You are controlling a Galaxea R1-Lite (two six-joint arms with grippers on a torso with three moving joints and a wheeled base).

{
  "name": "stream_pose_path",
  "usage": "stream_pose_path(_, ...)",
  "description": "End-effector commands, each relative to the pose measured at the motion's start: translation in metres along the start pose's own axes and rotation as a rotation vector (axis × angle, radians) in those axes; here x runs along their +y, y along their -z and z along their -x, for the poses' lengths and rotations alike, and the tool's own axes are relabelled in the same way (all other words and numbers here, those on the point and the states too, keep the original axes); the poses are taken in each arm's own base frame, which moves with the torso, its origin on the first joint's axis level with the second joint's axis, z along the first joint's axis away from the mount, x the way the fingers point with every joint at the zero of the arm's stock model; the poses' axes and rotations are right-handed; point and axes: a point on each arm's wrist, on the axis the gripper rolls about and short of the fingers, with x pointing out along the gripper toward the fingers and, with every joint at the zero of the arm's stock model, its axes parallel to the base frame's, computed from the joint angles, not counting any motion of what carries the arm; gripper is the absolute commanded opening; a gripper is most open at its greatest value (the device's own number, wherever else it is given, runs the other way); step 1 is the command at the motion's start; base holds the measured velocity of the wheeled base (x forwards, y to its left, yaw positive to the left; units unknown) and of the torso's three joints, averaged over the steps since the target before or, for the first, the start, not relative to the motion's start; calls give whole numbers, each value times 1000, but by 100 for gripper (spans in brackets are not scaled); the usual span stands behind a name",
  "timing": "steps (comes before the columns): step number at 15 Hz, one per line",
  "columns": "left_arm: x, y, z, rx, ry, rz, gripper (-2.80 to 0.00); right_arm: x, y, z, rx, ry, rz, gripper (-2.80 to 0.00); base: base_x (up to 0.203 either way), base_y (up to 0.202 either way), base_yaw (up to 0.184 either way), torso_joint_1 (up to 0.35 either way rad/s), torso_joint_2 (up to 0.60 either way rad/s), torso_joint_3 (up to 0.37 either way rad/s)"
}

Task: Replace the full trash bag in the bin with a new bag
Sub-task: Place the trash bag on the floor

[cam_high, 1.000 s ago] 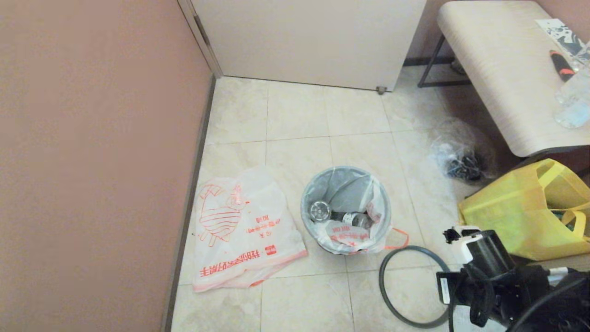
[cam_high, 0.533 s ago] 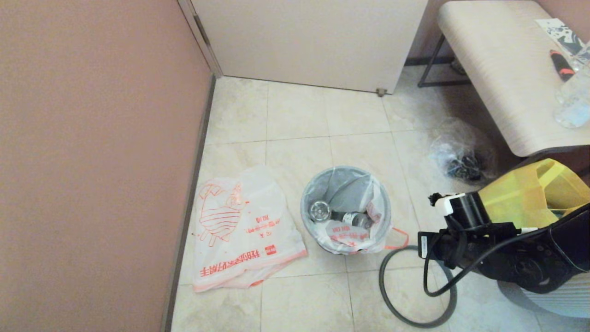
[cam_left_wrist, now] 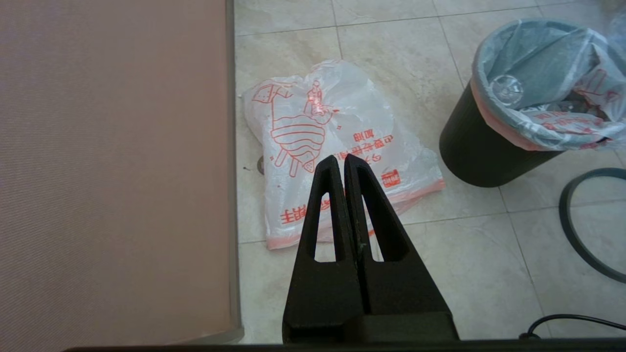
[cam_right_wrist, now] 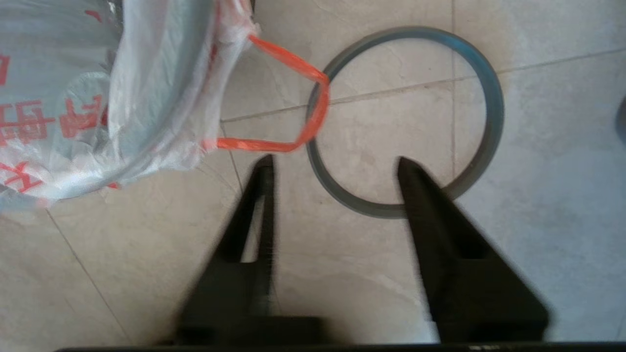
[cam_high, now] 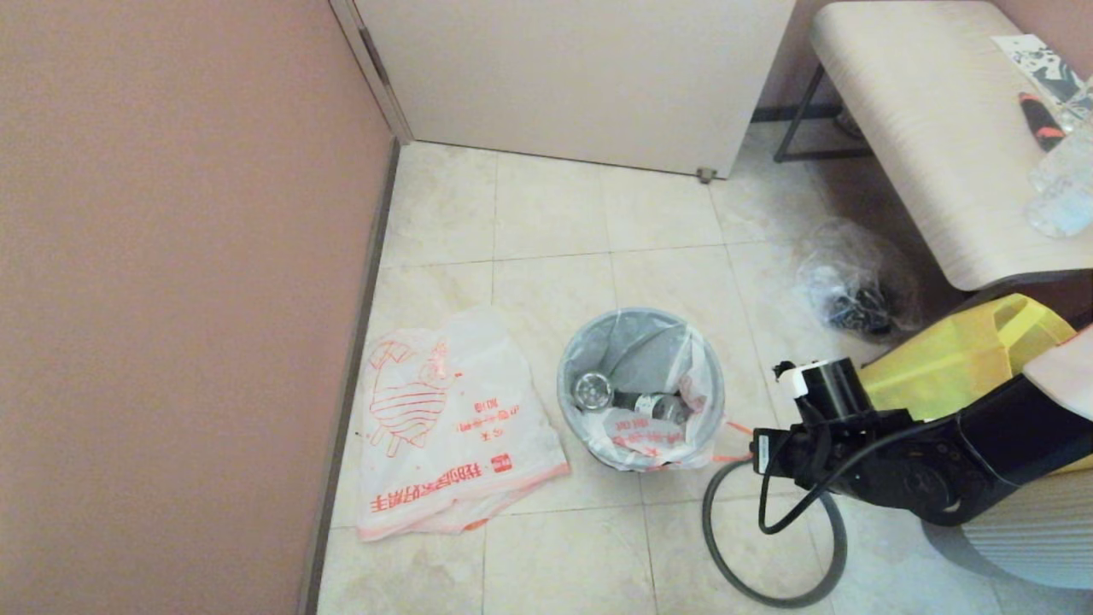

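Standing on the tiled floor (cam_high: 546, 213), the bin (cam_left_wrist: 481, 156) holds the full bag (cam_high: 649, 427), its handle draped onto the hoop (cam_right_wrist: 489, 107). The new bag (cam_high: 452, 427) lies flat beside it. The right gripper (cam_right_wrist: 332, 164) hovers spread near the handle; the left gripper (cam_left_wrist: 344, 161) hangs pressed closed, empty.

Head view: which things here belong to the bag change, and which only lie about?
Belong:
full trash bag
bin
new bag
right claw, open by the orange handle

Lying about:
grey hoop
yellow tote
clear bag
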Motion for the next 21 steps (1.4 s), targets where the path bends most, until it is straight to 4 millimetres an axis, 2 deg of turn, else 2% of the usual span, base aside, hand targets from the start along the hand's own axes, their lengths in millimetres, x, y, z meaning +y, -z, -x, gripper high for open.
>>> stream_pose_path(1,0,6,-1,23,1,0,-280,3,1,-8,5,2,0,0,0,0,0,0,0,0)
stream_pose_path(6,0,6,-1,23,1,0,-280,5,14,-36,57,32,19,0,0,0,0,0,0,0)
stream_pose_path(11,0,6,-1,23,1,0,-280,12,5,-61,35,37,9,0,0,0,0,0,0,0)
stream_pose_path(17,0,6,-1,23,1,0,-280,-1,12,-92,68,84,19,0,0,0,0,0,0,0)
stream_pose_path(18,0,6,-1,23,1,0,-280,-2,13,-94,72,86,29,-280,0,0,0,0,0,0)
stream_pose_path(21,0,6,-1,23,1,0,-280,-1,12,-96,67,83,28,-280,0,0,0,0,0,0)
